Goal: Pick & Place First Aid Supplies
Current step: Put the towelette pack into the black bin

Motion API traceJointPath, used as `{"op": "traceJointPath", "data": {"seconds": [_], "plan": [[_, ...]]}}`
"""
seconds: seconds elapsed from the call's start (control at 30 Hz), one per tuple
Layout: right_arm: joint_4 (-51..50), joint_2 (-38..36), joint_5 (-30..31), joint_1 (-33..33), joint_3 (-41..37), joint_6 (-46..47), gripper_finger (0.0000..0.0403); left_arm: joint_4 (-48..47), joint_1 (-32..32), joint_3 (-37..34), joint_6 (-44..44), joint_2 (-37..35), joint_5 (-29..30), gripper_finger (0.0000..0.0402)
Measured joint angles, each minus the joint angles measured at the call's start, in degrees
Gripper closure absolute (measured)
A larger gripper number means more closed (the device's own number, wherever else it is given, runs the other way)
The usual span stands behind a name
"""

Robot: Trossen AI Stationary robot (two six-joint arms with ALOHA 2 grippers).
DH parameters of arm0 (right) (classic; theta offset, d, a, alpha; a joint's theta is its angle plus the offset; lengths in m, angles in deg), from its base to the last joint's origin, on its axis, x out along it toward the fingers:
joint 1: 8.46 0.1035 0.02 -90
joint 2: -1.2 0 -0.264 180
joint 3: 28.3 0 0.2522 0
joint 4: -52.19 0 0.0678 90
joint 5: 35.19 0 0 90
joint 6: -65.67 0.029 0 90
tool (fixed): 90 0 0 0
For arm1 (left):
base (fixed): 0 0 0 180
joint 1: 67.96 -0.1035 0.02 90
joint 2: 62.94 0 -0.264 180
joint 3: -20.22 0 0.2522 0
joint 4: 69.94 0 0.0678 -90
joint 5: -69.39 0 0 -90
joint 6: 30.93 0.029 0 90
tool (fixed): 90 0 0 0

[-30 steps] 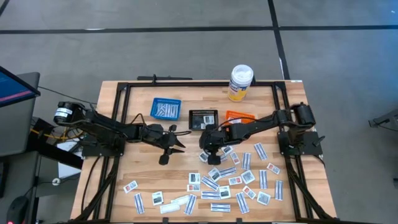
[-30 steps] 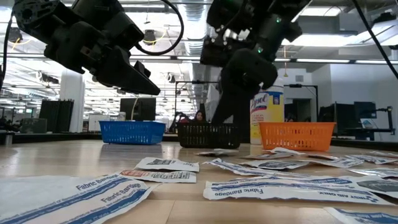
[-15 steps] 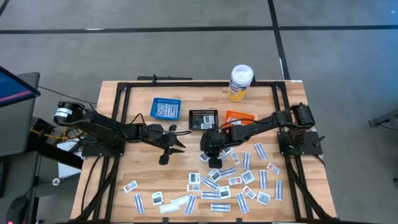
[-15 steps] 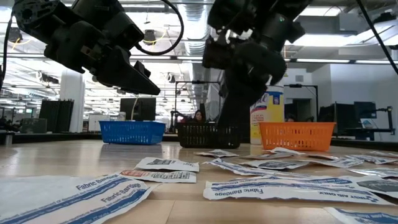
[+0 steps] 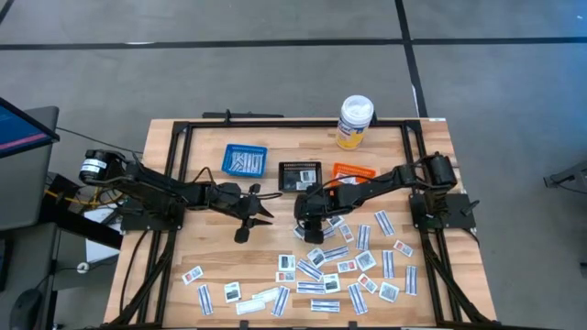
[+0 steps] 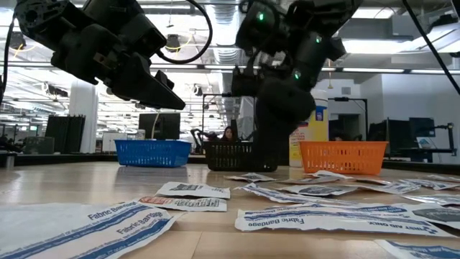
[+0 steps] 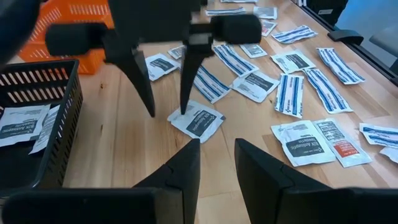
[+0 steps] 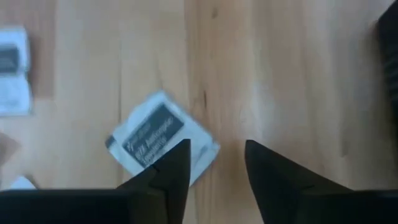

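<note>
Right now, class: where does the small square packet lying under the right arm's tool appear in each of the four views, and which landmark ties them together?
High view: square packet mid-table, right by the right tool.
Low view: cannot be picked out for sure among the flat packets under the dark arm.
Left wrist view: picture centre, under the right tool's tips.
Right wrist view: left of centre, on bare wood.
Shared landmark: the right tool, open over it.

"Fabric Bandage" stood in blue on the near long packets [image 6: 108,219] on the table, and "Lysol" on the yellow-labelled bottle [image 6: 310,137] at the far side.
</note>
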Motion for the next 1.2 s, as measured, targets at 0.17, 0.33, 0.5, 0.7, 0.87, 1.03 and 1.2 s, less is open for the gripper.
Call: {"op": "traceJointPath", "data": {"seconds": [0.17,0.33,0.5,0.7,0.87,1.03,1.2], "plan": [[0.56,1.76,-1.33,-0.07,0.00,2.36,0.0244,0.00,0.00,0.00,-1.19,0.00,0.00,0.0302],[0.73,2.05,-1.56,-0.72,0.15,2.47,0.0276,0.00,0.00,0.00,-1.14,0.00,0.00,0.0302],[0.24,2.10,-1.99,-1.57,0.21,2.49,0.0349,0.00,0.00,0.00,-1.11,0.00,0.00,0.0302],[-2.24,1.89,-2.63,-2.50,1.30,2.47,0.0396,0.00,0.00,0.00,-1.09,0.00,0.00,0.0302],[-3.58,1.53,-2.60,-2.58,3.49,1.11,0.0400,0.00,0.00,0.00,-1.08,0.00,0.00,0.0302],[-7.80,1.51,-2.89,-2.55,5.92,1.35,0.0401,0.00,0.00,0.00,-1.09,0.00,0.00,0.0302],[-12.24,-2.00,1.02,-2.88,6.93,0.52,0.0401,0.00,0.00,0.00,-1.07,0.00,0.00,0.0302]]}}
